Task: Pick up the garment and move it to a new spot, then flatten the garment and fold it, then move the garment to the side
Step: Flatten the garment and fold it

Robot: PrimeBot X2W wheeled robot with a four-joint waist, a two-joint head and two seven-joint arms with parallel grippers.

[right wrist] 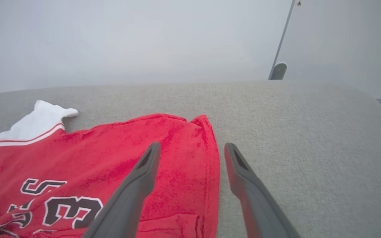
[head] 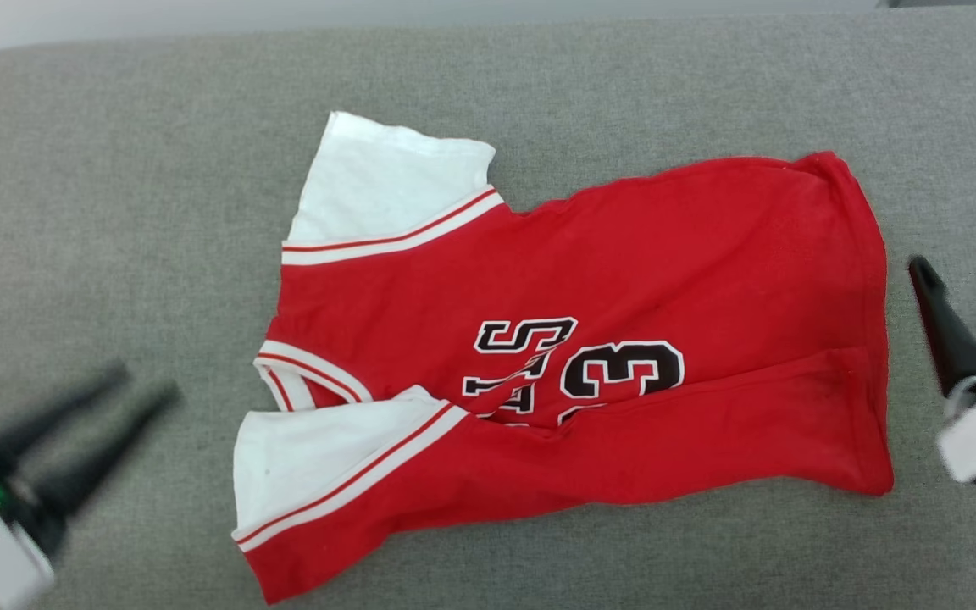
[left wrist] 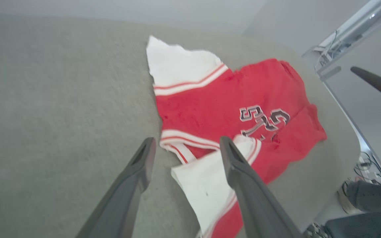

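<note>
- The left gripper [head: 145, 383] hangs at the near left, its two dark fingers spread with nothing between them, apart from the collar end of the shirt. The right gripper [head: 956, 261] stands at the right, fingers likewise parted and holding nothing.
- The garment [head: 623, 280], a red jersey with white sleeves, lies across the middle of the grey surface [head: 115, 169], collar to the left and hem to the right.
- Its near side is folded up over the body, and the fold covers the lower part of the dark lettering. The far sleeve [head: 386, 186] spreads flat toward the far left; the near sleeve [head: 310, 457] lies at the near left corner.
- The hem [head: 882, 339] runs near to far, slightly wavy, just beside the right gripper. In the right wrist view one finger sits over the red cloth and the other over grey fabric; contact cannot be told.
- Broad bands of grey surface lie to the left, to the right and on the far side of the shirt, up to a rounded far edge.
- In the left wrist view the surface's edge drops away beyond the hem, with a person's shoe [left wrist: 344, 196] on the floor there.
</note>
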